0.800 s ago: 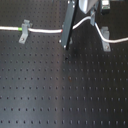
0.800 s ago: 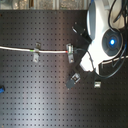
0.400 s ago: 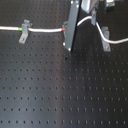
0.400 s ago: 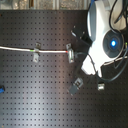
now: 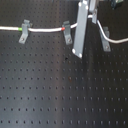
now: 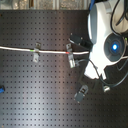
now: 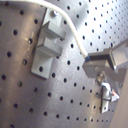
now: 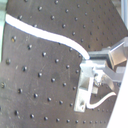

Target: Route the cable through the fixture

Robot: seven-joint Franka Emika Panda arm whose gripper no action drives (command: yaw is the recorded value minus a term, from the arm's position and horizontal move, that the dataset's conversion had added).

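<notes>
Gripper: gripper (image 7: 87,59) looks clamped on the cable, going by both wrist views, where the white cord runs straight into the metal fingertips and stops there. Can't see the grip itself in either exterior view, the arm body blocks it.

Arm: big white Panda body (image 6: 102,45) sits at the second exterior view's right; in the first exterior view only a grey upright piece (image 5: 81,31) comes down between two clips.

Worktop: black perforated worktop (image 5: 60,90), holes all over, clips bolted along the cable's line.

Cable: cable (image 5: 45,30) comes in from the first exterior view's left, lies through the first clip (image 5: 24,30) at its green band (image 5: 20,29) and the second clip (image 5: 66,32) at its red band (image 5: 63,29), then vanishes behind the arm. A white loop shows again by the third clip (image 5: 105,40), at the first exterior view's right.

Progress (my guess): two clips done, third one in hand. A fourth clip (image 6: 81,93) in the second exterior view sits apart, no cable in it.

Handling: thin, light, floppy cord, sags and curves wherever it's free. I'd pinch it close to the next clip so the short free bit stays aimable; probably slick, so keep a firm squeeze.
</notes>
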